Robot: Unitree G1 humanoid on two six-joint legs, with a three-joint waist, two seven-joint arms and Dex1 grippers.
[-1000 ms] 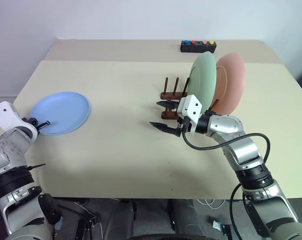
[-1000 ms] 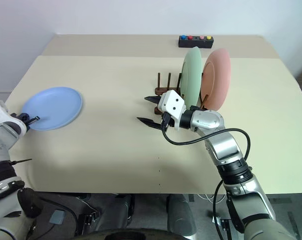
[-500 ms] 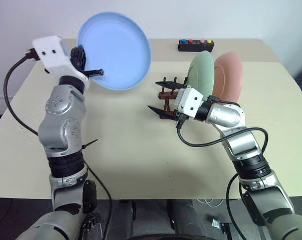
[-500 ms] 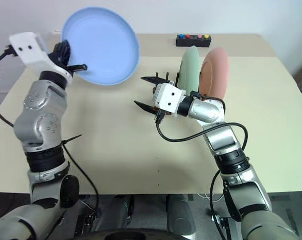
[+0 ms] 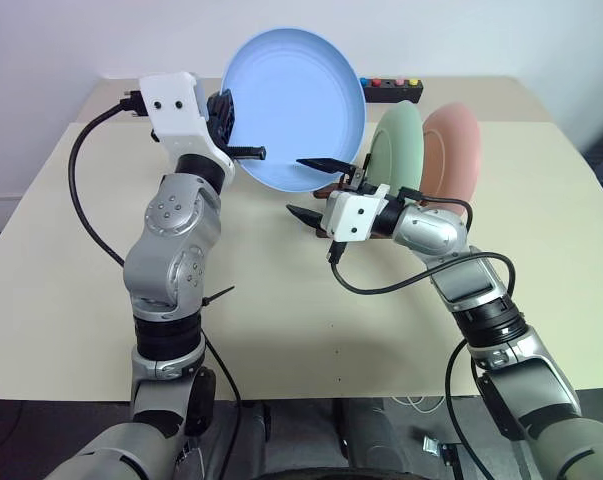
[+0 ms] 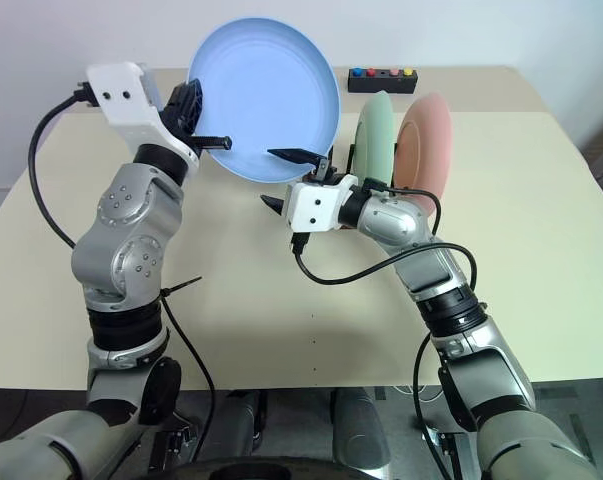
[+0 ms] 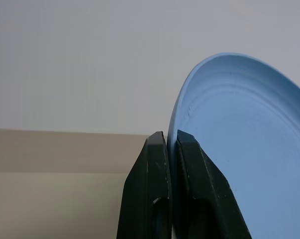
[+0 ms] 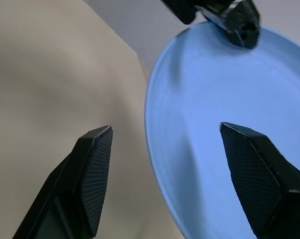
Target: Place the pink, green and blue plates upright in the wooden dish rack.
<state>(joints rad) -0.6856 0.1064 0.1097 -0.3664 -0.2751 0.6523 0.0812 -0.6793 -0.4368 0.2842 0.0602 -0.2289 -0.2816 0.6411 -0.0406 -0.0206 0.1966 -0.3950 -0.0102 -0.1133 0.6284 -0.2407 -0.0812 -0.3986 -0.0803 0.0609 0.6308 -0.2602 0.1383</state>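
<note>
My left gripper (image 5: 247, 152) is shut on the rim of the blue plate (image 5: 296, 110), holding it tilted up in the air over the table's back middle. In the left wrist view the two fingers (image 7: 159, 149) pinch the blue rim (image 7: 182, 114). My right gripper (image 5: 311, 187) is open, one finger on each side of the plate's lower edge (image 8: 154, 129), not closed on it. The green plate (image 5: 401, 150) and the pink plate (image 5: 456, 150) stand upright in the wooden dish rack (image 5: 328, 188), which is mostly hidden behind my right gripper.
A small black box with coloured buttons (image 5: 386, 90) sits at the table's far edge behind the plates. The beige table (image 5: 281, 330) stretches wide in front of both arms, with its right edge (image 5: 581, 200) well to the right of the rack.
My left arm has lifted the blue plate off the table's left side and swung it up and right to my right gripper. The right gripper rolled and rose slightly, still open.
</note>
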